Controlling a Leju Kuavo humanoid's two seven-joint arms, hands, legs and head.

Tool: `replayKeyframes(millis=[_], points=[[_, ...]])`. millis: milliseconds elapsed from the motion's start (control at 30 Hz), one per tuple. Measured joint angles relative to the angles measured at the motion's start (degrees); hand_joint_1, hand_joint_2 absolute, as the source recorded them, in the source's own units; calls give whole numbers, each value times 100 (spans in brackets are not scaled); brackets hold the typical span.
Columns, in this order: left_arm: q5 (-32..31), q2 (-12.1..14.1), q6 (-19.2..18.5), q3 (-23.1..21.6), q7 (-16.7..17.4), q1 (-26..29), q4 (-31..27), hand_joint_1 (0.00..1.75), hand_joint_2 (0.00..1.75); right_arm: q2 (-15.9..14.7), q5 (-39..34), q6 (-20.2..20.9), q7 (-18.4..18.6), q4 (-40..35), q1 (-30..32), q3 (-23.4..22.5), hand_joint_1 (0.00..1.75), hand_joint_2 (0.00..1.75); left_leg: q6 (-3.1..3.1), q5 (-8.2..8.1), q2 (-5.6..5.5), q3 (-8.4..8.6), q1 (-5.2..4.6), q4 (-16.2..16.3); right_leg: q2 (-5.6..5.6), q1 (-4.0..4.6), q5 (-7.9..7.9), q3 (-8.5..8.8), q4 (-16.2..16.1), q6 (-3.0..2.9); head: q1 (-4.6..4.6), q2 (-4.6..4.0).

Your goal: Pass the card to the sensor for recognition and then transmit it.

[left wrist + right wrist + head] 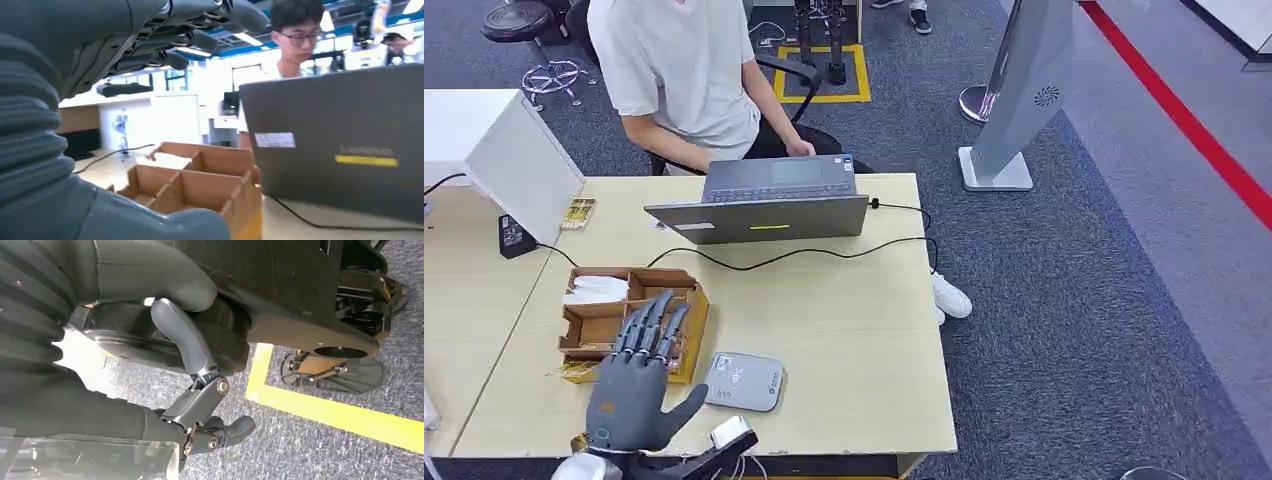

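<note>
Overhead, left robot hand [636,385] spread, above box [584,330]

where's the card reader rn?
In the head view the grey card reader lies flat near the table's front edge, just right of the cardboard tray and beside the raised left hand.
</note>
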Motion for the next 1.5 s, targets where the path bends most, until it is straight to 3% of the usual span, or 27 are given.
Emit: replayKeyframes(millis=[467,1500], points=[[-146,-107,35,441,114,161,-26,0,175,0,-9,-2,-9,0,-4,52,0,175,0,0,0,0,0,0,0,0,0,1,0,0,2,0],[-149,-107,35,454,114,174,-26,0,175,0,-9,-2,2,0,-6,52,0,175,0,0,-1,0,0,0,-1,0,0,1,0,0,0,0]])
